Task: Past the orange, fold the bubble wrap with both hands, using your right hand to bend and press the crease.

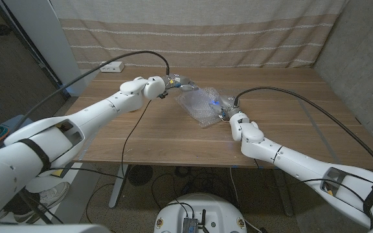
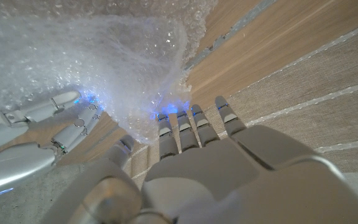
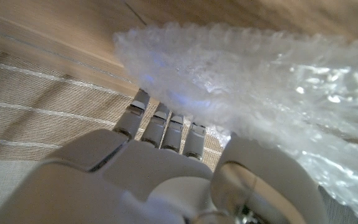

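Observation:
A crumpled sheet of clear bubble wrap (image 1: 203, 105) lies bunched at the middle of the wooden table (image 1: 290, 97). My left hand (image 1: 175, 82) is open at its far left edge; in the left wrist view its fingers (image 2: 185, 127) sink into the wrap (image 2: 104, 56) with the thumb below. My right hand (image 1: 228, 115) grips the wrap's near right edge. In the right wrist view its fingers (image 3: 160, 124) go behind the wrap (image 3: 260, 81) and the thumb sits in front. The right hand's fingers (image 2: 39, 112) also show in the left wrist view. Part of the wrap is lifted between the hands.
A white power strip (image 1: 112, 66) lies at the table's far left corner, with a black cable (image 1: 144, 54) arcing above it. A striped curtain (image 1: 193, 32) hangs behind the table. Bare wood spreads to the right and front of the wrap.

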`<control>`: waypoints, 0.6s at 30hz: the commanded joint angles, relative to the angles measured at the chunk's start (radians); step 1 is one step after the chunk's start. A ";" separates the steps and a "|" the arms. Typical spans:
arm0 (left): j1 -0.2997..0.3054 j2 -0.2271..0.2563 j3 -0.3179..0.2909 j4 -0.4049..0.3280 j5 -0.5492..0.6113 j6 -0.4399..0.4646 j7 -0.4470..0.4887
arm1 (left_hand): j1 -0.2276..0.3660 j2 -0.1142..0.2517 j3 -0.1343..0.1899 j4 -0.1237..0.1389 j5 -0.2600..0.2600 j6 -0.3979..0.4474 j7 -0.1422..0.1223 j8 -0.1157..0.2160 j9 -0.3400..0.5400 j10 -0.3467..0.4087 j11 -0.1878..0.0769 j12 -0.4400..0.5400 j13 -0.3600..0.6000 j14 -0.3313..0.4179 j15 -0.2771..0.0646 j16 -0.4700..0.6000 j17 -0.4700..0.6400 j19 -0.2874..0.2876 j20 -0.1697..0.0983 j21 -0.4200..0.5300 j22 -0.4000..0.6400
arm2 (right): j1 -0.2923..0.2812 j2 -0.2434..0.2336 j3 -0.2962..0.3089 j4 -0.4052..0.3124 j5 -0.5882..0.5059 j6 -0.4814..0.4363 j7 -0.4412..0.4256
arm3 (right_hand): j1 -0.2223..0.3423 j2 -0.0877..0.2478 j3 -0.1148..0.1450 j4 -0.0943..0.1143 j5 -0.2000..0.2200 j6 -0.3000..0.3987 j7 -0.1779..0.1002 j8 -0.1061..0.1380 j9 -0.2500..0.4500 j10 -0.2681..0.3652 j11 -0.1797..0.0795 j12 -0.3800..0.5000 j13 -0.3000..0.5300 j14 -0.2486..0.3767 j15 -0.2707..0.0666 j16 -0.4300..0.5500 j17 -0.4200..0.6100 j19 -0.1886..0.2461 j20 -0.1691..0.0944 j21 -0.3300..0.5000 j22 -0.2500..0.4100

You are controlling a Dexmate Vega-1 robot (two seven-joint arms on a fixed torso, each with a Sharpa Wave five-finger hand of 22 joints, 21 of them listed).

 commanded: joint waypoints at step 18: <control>0.285 0.102 -0.308 -0.269 -0.215 0.013 0.388 | 0.025 0.026 0.019 -0.018 0.001 -0.052 -0.029 -0.003 0.001 -0.020 -0.012 0.000 0.005 0.010 0.006 0.007 0.002 0.030 0.015 0.001 0.003 | 0.004 -0.004 0.000 -0.013 0.027 0.014 -0.066 | 0.013 -0.006 0.022 0.001 -0.014 0.006 -0.004 0.008 0.005 0.006 0.000 0.002 0.005 0.006 -0.041 0.000 0.002 0.012 0.003 0.003 0.002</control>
